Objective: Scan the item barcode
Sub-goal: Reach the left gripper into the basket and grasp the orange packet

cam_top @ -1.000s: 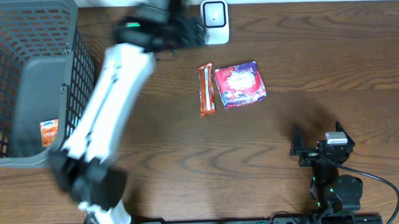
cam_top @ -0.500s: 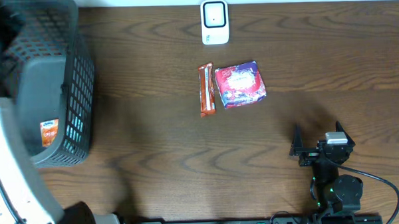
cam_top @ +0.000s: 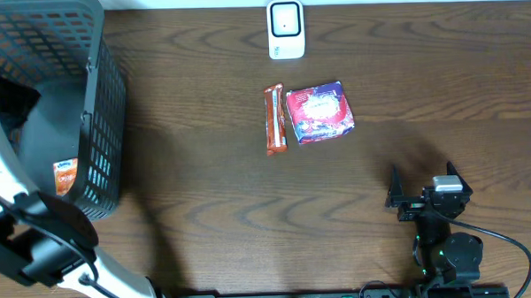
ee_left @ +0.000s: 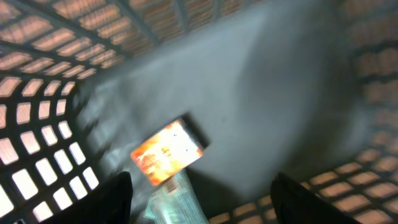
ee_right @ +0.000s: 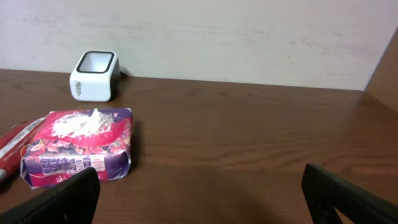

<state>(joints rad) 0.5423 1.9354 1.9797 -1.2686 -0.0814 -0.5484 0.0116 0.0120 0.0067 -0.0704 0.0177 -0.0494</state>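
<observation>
Change: the left arm (cam_top: 21, 237) had swung away from the scanner (cam_top: 285, 29) to the basket (cam_top: 96, 102) at 9 o'clock.
Left pincer (ee_left: 200, 183): fingers apart, holding nothing, over the basket floor.
Orange packet (ee_left: 166, 152): lay flat in the basket, at 5 o'clock of that pincer.
Scanner: stood at 12 o'clock of the worktop (cam_top: 206, 213).
Right pincer (cam_top: 423, 189): fingers wide apart, empty, at 5 o'clock.
</observation>
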